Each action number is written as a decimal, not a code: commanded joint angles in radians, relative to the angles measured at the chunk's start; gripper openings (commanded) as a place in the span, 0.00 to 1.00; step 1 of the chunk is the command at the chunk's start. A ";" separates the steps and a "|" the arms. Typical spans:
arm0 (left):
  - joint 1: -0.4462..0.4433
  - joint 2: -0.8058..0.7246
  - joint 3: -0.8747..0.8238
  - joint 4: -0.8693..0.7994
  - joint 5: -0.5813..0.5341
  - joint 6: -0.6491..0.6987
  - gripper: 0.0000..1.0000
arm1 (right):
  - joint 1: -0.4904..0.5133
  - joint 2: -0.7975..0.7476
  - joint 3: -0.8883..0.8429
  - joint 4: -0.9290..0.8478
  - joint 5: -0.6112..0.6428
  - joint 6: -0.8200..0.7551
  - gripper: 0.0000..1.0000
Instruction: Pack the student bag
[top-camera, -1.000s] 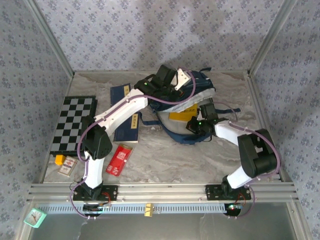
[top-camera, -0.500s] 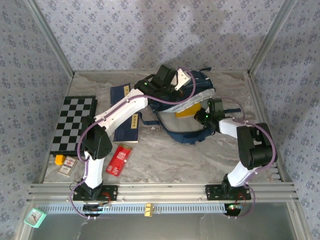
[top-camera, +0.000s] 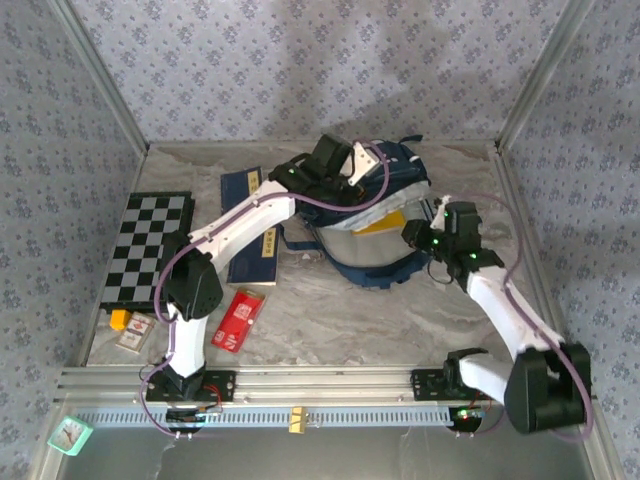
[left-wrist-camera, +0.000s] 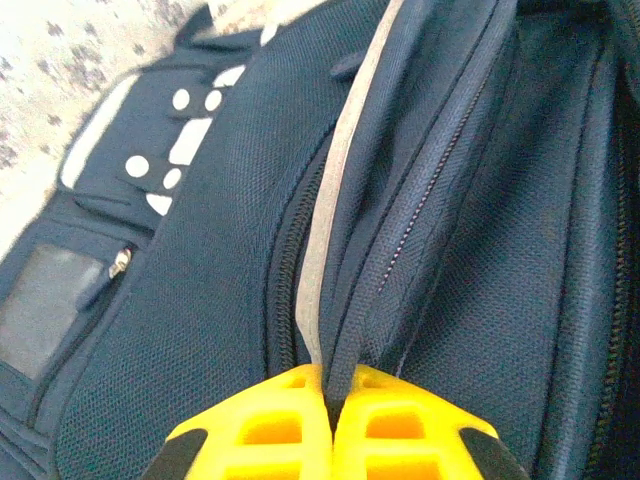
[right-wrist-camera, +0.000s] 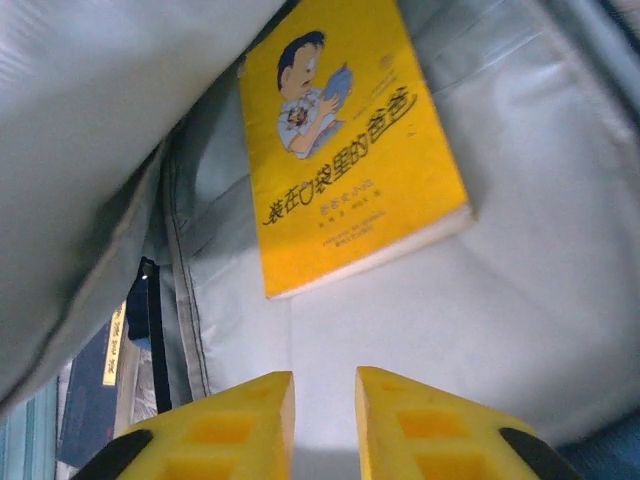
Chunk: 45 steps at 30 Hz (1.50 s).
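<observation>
Top external view: the student bag (top-camera: 408, 178) lies at the back centre of the table (top-camera: 340, 320), with its main compartment gaping toward the right arm. The left claw (top-camera: 352, 170) sits on the bag's upper edge. The right claw (top-camera: 416, 233) is at the mouth of the opening, on the bag's right side. A yellow book (top-camera: 383, 224) is visible inside the bag.

Left wrist view: the left claw (left-wrist-camera: 330, 400) is fully closed, its yellow fingers (left-wrist-camera: 260, 425) pinching the zipper edge and white trim of the student bag (left-wrist-camera: 200, 300).

Right wrist view: the right claw (right-wrist-camera: 325, 400) is slightly parted, with a narrow gap between the fingers (right-wrist-camera: 420, 425) and nothing held between them. It points into the bag's pale grey lining (right-wrist-camera: 480, 320). The yellow book (right-wrist-camera: 350, 140) lies flat on the lining ahead of the fingers, apart from them, with its cartoon cover facing up.

Other items on the table, all left of the bag:
- chessboard (top-camera: 148, 245), at the left edge;
- two navy booklets (top-camera: 240, 188), partly under the left arm;
- red packet (top-camera: 238, 318), near the left arm's base.
</observation>
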 joint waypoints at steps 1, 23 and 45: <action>0.002 -0.071 -0.063 0.058 0.026 -0.087 0.00 | -0.035 -0.100 0.036 -0.303 0.045 -0.072 0.26; 0.234 -0.668 -0.876 0.211 0.031 -0.618 0.61 | 0.386 0.218 0.312 -0.233 -0.057 0.017 0.50; 0.524 -0.374 -0.957 0.200 0.052 -0.654 0.80 | 0.625 0.714 0.473 0.013 -0.024 0.220 0.55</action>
